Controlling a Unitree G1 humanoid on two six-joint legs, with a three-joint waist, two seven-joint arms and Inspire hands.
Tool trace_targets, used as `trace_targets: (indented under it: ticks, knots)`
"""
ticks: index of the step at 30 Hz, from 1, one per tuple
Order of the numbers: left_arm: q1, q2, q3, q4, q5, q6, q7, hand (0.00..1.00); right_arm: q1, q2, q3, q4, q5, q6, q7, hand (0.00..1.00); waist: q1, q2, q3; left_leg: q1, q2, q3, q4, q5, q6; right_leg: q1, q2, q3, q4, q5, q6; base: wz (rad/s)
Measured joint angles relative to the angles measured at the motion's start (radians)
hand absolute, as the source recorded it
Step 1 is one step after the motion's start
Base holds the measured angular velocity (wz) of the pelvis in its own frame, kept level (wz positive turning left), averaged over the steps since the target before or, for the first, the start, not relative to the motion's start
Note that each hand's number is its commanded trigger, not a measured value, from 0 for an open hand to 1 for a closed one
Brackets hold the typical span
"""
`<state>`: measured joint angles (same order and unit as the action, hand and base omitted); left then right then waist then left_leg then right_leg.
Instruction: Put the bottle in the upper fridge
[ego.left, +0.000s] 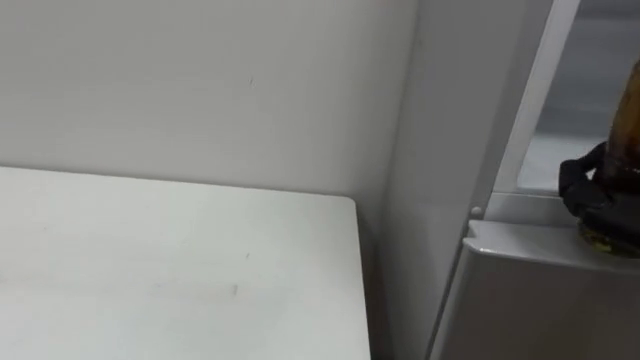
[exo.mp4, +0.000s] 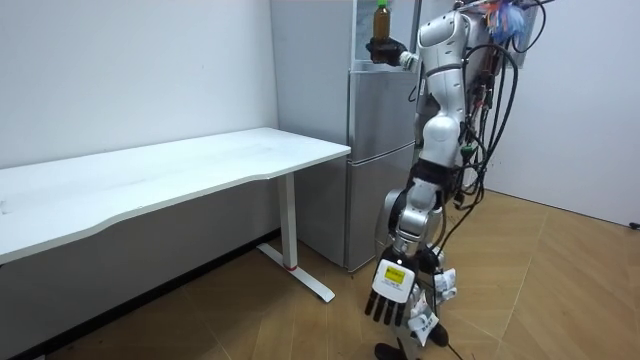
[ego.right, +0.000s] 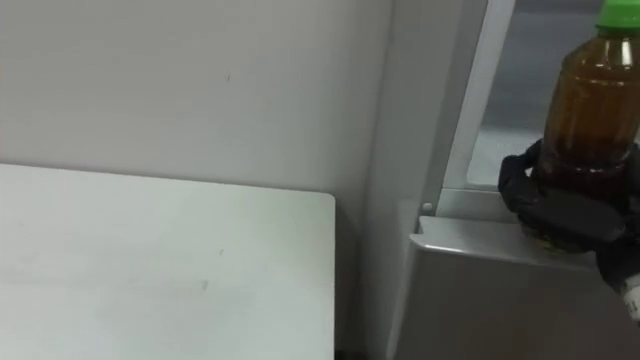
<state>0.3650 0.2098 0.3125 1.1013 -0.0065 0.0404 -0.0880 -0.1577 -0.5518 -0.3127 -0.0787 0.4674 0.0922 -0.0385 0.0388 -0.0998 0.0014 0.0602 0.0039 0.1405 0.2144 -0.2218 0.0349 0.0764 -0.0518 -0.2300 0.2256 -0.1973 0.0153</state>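
A white table (ego.left: 180, 270) fills the lower left of the eye views, its right edge just beside a grey fridge (ego.right: 420, 130). Both stand on the wooden floor (exo.mp4: 560, 280). At right, a bottle (ego.right: 590, 110) is upright at the sill of the fridge's upper compartment.

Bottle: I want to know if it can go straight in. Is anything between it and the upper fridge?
Nothing visible. The right hand holds the bottle upright at the open upper fridge's front edge, above the lower door; the space behind it looks bare. The left hand hangs idle.
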Motion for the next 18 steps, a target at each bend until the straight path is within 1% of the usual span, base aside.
trace_targets:
  ticks: [3,5,8,10,11,13,14,18]
  knots:
    - [0.003,0.001,-0.001,-0.006,-0.001,-0.001,0.0,0.0,-0.009,-0.011,0.005,0.024,0.006,0.0,-0.003,1.0,-0.001,-0.005,0.0027,-0.002,0.0,0.0,0.009,-0.002,0.001,0.004,0.0,-0.002,-0.001,0.0,0.0,0.0]
    - [0.004,0.001,-0.001,-0.009,-0.002,-0.003,0.0,0.0,-0.03,-0.016,0.006,0.057,0.009,0.006,-0.004,1.0,-0.001,-0.007,0.0018,0.0,0.0,-0.001,0.008,-0.003,0.001,0.006,-0.001,-0.004,-0.001,0.0,0.0,0.0]
    - [0.012,0.003,-0.002,-0.01,-0.003,-0.003,-0.001,0.0,-0.099,-0.027,0.028,0.117,0.009,0.016,-0.015,1.0,0.001,-0.007,0.0018,0.003,0.0,-0.005,0.004,-0.004,0.001,0.009,-0.001,-0.005,0.003,0.0,0.0,0.01]
    - [0.017,0.006,-0.002,-0.013,-0.002,-0.002,-0.001,0.0,-0.162,-0.08,0.07,0.205,0.019,0.019,-0.017,1.0,0.005,-0.01,0.0001,0.0,0.0,-0.013,0.009,-0.004,0.001,0.01,-0.001,-0.014,0.005,0.0,0.0,0.1]
    - [0.019,0.007,-0.002,-0.014,-0.002,0.0,-0.001,0.0,-0.178,-0.089,0.079,0.225,0.019,0.019,-0.017,1.0,0.006,-0.011,-0.0008,-0.002,0.0,-0.017,0.01,-0.004,0.001,0.01,-0.002,-0.018,0.005,0.0,0.0,0.13]
    - [0.027,0.007,0.0,-0.023,-0.002,0.004,-0.001,0.0,-0.216,-0.13,0.096,0.262,0.031,0.033,-0.018,1.0,0.021,-0.014,-0.0034,-0.013,0.001,-0.024,0.018,-0.004,0.0,0.006,-0.001,-0.023,0.005,0.0,0.0,0.09]
    - [0.029,0.007,0.001,-0.023,-0.002,0.005,-0.001,0.0,-0.221,-0.134,0.096,0.264,0.036,0.033,-0.019,1.0,0.022,-0.016,-0.0042,-0.015,0.001,-0.026,0.02,-0.004,0.0,0.005,-0.001,-0.024,0.006,0.0,0.0,0.08]
    - [0.042,0.008,0.003,-0.03,-0.002,0.025,0.0,0.0,-0.311,-0.139,0.098,0.35,0.051,0.041,-0.037,1.0,0.026,-0.023,-0.0098,-0.021,-0.002,-0.042,0.025,-0.004,0.0,0.005,-0.003,-0.036,0.011,0.0,0.0,0.1]
